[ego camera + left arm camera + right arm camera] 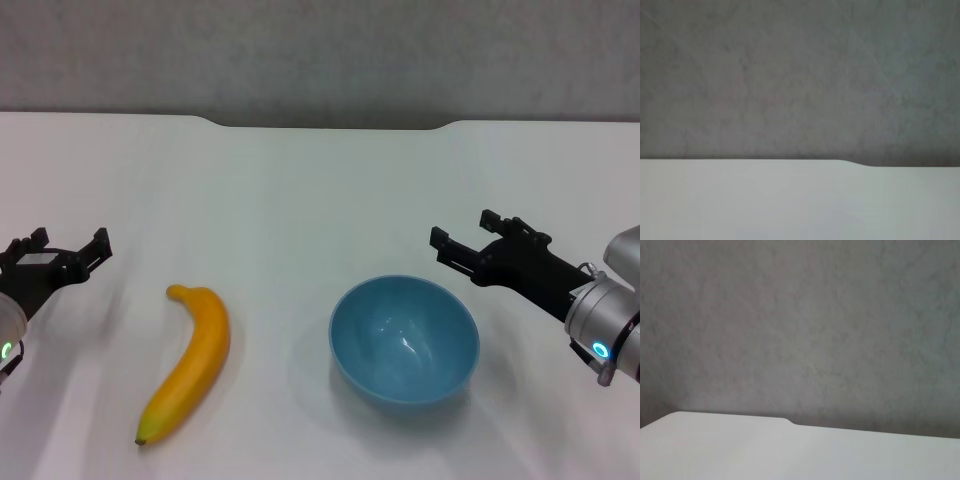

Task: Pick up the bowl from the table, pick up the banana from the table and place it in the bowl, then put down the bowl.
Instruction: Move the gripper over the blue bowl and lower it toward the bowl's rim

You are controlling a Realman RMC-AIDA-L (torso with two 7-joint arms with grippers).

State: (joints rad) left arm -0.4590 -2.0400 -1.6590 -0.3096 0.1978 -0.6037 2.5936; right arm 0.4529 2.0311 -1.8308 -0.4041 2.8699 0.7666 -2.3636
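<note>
A: Logging the head view. The bowl (404, 340) is sitting upright on the desk (300, 200), right of centre and toward the near edge, with nothing lying inside it. The banana (188, 364) is lying flat on the desk to the bowl's left, well apart from it, with its stem end pointing away from the robot and its darker tip pointing toward the near edge.

B: And the arms?

A: The right gripper (460, 237) is hovering beside the bowl on its right and slightly beyond the far rim, not touching it. Its two fingers are pointing toward the middle of the desk and are standing spread, with a clear gap between them and nothing in it.

B: Left side?

A: The left gripper (68, 243) is hanging at the left edge of the head view, left of the banana and apart from it. Its fingers are also standing spread and are carrying nothing.

B: Anything from the wrist cameras?

A: Little. Both are looking across the desk surface toward the grey wall (800, 75) behind it. Each is showing the step of the notch (330, 125) in the far edge. Neither is showing the bowl, the banana or any fingers.
</note>
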